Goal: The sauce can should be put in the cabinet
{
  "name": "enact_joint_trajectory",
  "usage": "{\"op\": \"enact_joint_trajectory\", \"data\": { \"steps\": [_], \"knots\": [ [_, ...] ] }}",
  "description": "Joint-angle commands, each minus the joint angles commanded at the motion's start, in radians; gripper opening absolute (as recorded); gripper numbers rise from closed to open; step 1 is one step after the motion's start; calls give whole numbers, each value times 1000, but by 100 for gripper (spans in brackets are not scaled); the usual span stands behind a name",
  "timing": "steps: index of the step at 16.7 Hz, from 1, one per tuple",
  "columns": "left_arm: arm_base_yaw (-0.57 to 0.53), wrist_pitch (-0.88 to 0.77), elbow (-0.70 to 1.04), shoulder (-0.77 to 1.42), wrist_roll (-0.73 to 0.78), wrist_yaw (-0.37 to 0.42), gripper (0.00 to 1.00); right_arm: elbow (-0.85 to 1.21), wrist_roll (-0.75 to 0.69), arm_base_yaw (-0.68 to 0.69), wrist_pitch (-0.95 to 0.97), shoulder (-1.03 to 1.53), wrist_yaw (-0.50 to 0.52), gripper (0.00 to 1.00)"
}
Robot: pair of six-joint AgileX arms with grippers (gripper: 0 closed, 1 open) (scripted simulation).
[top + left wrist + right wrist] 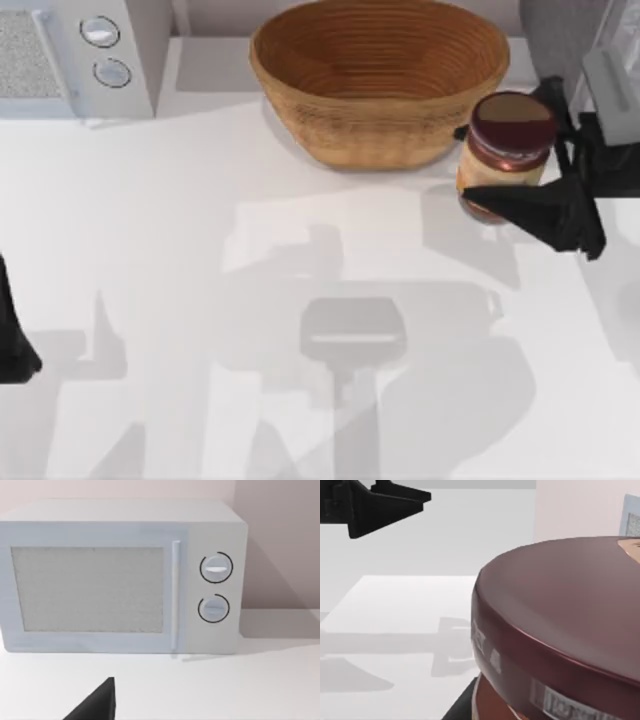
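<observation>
We find the sauce can (507,150) at the right side of the white tabletop (200,250), just beside the right end of the woven basket (380,80). It stands roughly upright, its dark maroon top uppermost and its orange-yellow label below the rim. Whether it rests on the tabletop or is raised off it, we cannot tell.

The right tool (545,165) is at the can. From above, one black finger (545,210) crosses the can's lower front side and another dark part lies at its far right side, by the lid. The fingers stand about a can's width apart and appear closed against the can's sides. In the right wrist view the can's maroon lid (560,610) sits very close to the camera, with a strip of printed label under the rim.

The left tool (15,345) is at the far left edge of the tabletop, well apart from the can. We cannot tell how its fingers stand. In the left wrist view one dark finger tip (95,705) shows above the tabletop, facing the white appliance (120,575) with two round knobs, which stands at the rear left corner.

A grey unit with a pale panel (610,70) sits at the rear right corner, just behind the right tool. The can is outside it.
</observation>
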Motion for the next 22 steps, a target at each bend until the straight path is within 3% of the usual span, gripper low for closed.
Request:
{"op": "enact_joint_trajectory", "data": {
  "steps": [10,14,22],
  "knots": [
    [0,0,0,0,0,0,100,-17,-24,12,-40,-82,44,0],
    [0,0,0,0,0,0,100,-106,-46,5,-170,-300,192,0],
    [0,0,0,0,0,0,100,-347,-71,-40,-516,-833,589,0]
  ]
}}
